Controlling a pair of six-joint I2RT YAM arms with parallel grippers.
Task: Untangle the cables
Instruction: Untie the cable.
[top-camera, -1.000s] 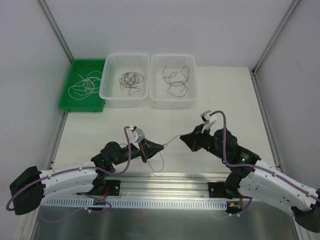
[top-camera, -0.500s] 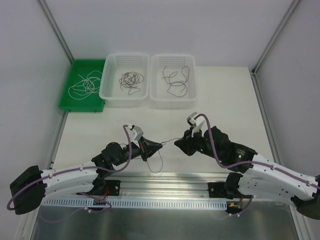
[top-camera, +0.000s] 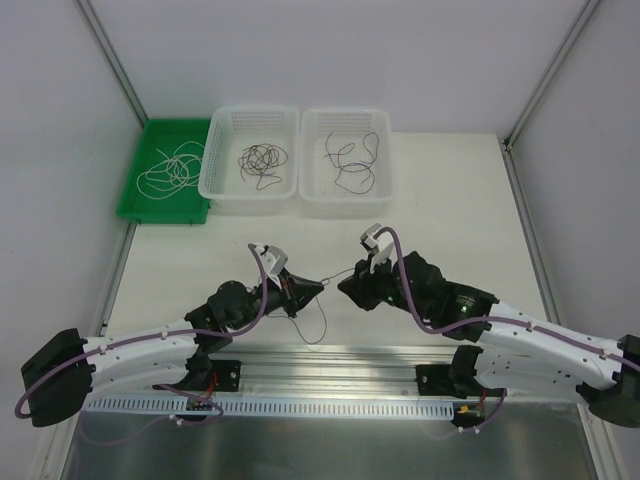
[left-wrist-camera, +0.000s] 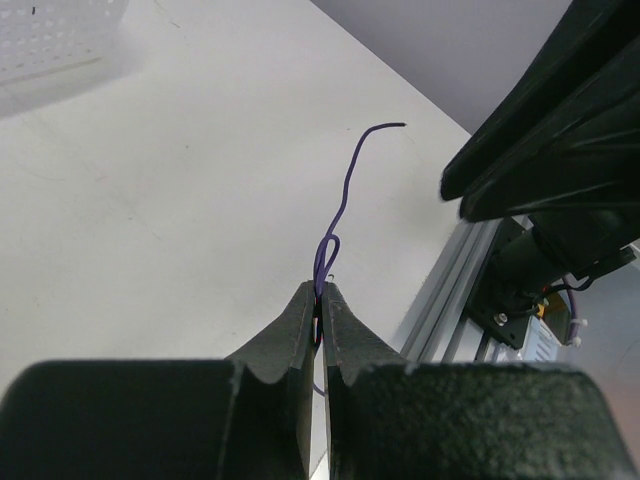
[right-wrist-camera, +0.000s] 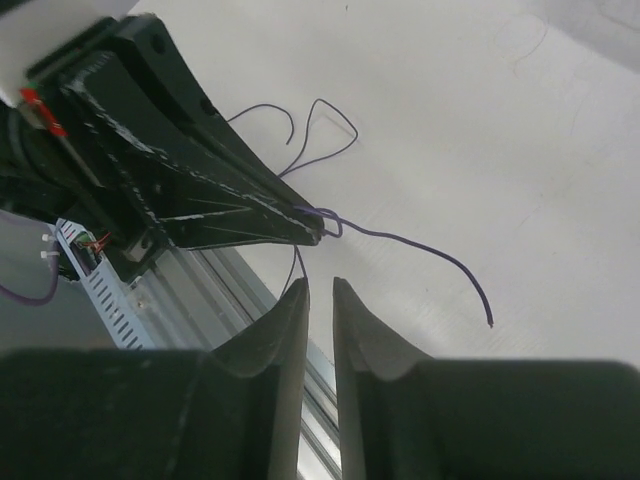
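Note:
My left gripper (top-camera: 319, 287) is shut on a thin purple-dark cable (left-wrist-camera: 345, 190), pinched as a small loop at the fingertips (left-wrist-camera: 305, 305). One free end curves up and away over the white table. The rest hangs below the jaws and trails toward the rail (top-camera: 312, 335). My right gripper (right-wrist-camera: 318, 287) stands a narrow gap open with nothing between the fingers. It is tip to tip with the left gripper (right-wrist-camera: 210, 200), just below the held loop, and the cable's free end (right-wrist-camera: 430, 252) runs to its right. It shows as a dark mass in the left wrist view (left-wrist-camera: 545, 120).
At the back stand a green tray (top-camera: 132, 200) with a whitish cable (top-camera: 170, 170), a white basket (top-camera: 215, 185) with a dark tangle (top-camera: 261, 160), and a second white basket (top-camera: 385, 185) with a loose dark cable (top-camera: 352, 165). An aluminium rail (top-camera: 330, 365) runs along the near edge.
My right gripper has moved left and now sits close against the left gripper's tip. The left gripper has shifted slightly, still holding the cable.

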